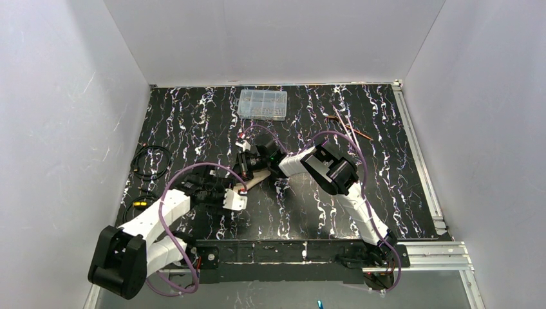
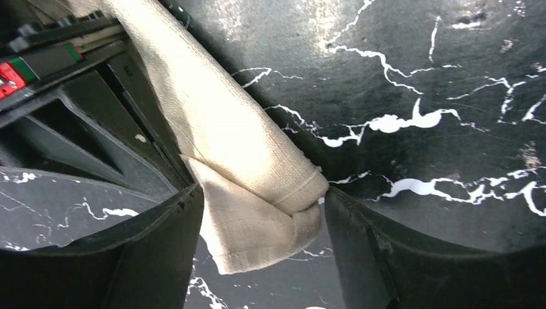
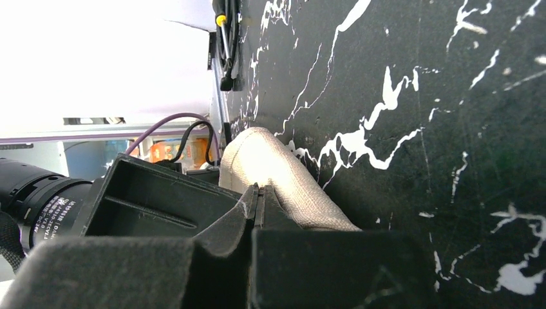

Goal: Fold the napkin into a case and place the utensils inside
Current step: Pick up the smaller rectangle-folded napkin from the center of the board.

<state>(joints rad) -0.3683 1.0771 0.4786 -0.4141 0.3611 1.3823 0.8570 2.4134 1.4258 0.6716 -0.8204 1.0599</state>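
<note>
The napkin (image 1: 255, 179) lies at the centre of the worktop (image 1: 399, 193) as a narrow folded strip, so by my reading the case is only partly formed. The left fingers (image 2: 386, 257) stand released astride its end. The right fingers (image 3: 212, 232) are clenched against it; I cannot tell whether they pinch cloth. The utensils (image 1: 348, 127) lie well apart at one o'clock, not yet inserted.

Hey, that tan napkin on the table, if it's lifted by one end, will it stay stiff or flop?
Likely floppy: the napkin is woven cloth, folded in soft rounded layers. Its end between the left gripper's fingers shows offset layers, so folds may slip open. Probably light for its size.
</note>
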